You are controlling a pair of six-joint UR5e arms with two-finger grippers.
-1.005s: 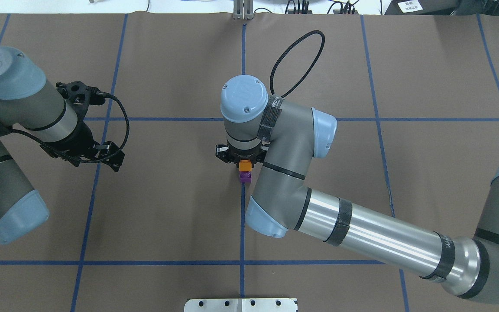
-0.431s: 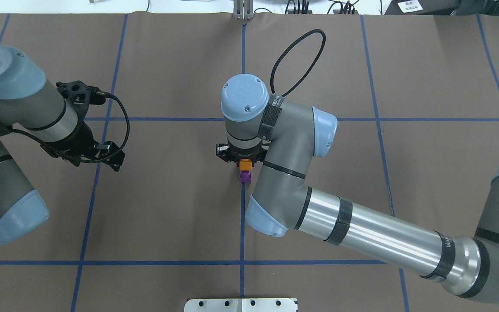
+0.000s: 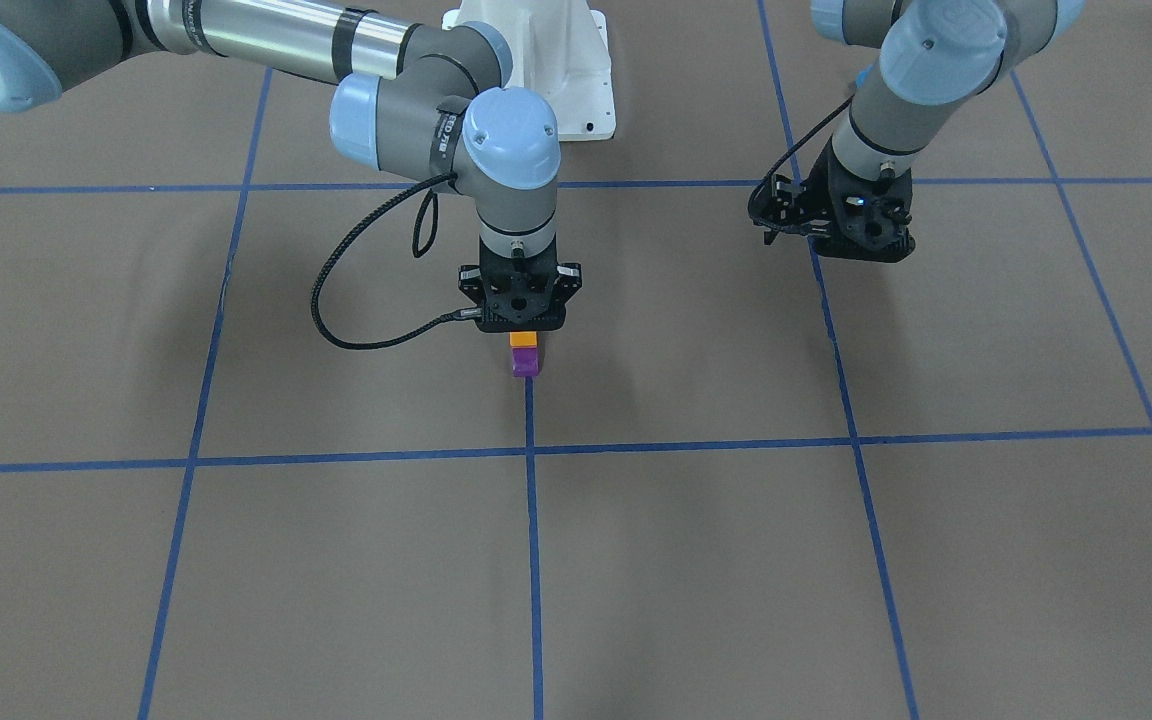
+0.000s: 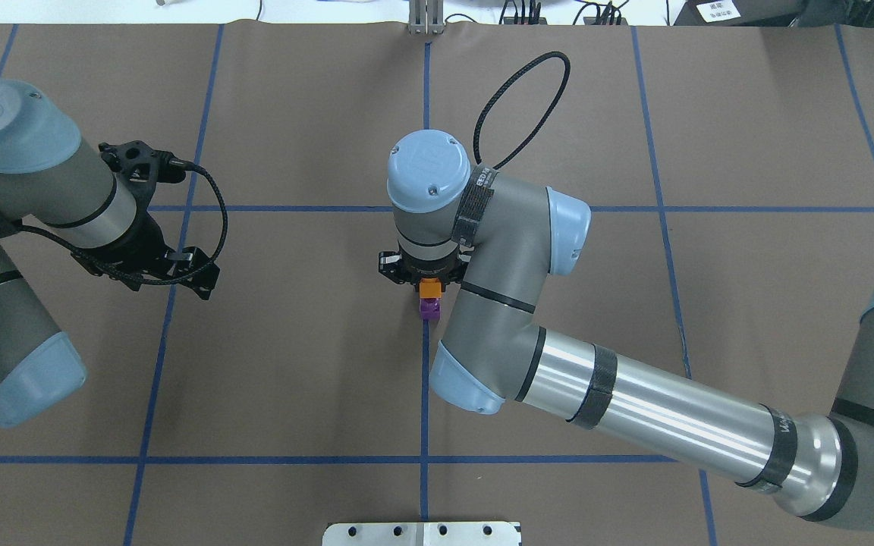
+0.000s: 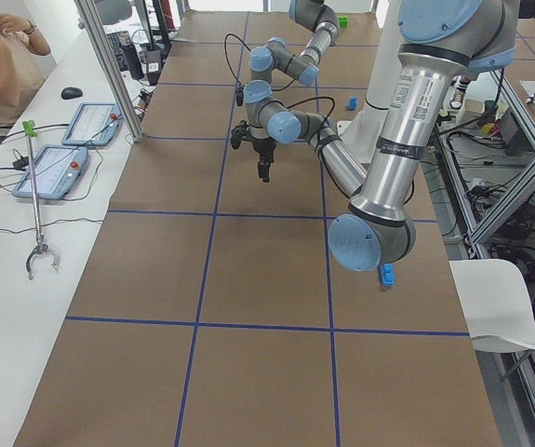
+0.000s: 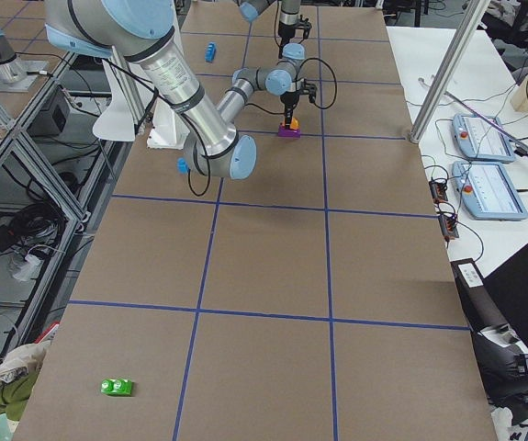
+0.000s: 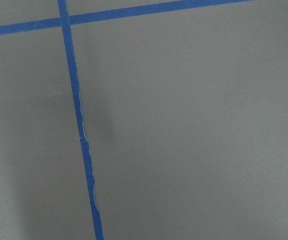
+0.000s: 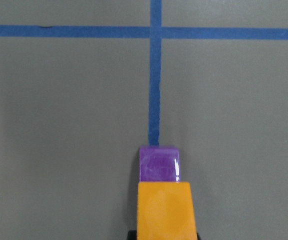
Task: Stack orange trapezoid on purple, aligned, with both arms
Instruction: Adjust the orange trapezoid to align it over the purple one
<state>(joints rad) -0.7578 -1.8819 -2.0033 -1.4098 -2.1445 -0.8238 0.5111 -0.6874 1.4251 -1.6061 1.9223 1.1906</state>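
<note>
The orange trapezoid [image 3: 524,340] sits on top of the purple block [image 3: 525,363], which stands on the table's centre blue tape line. My right gripper [image 3: 523,330] points straight down and is shut on the orange trapezoid. In the overhead view the orange trapezoid [image 4: 429,288] shows just below the right wrist, with the purple block [image 4: 430,308] under it. The right wrist view shows the orange trapezoid [image 8: 164,210] over the purple block [image 8: 158,164]. My left gripper [image 3: 834,240] hovers over bare table far to the side, holding nothing. Its jaws are wide open.
Blue tape lines grid the brown table. The white robot base [image 3: 576,90] stands at the robot's side. A small blue block [image 5: 387,275] lies near the base, a green block [image 6: 117,387] lies at the table's right end. A person sits at a side table [image 5: 6,233].
</note>
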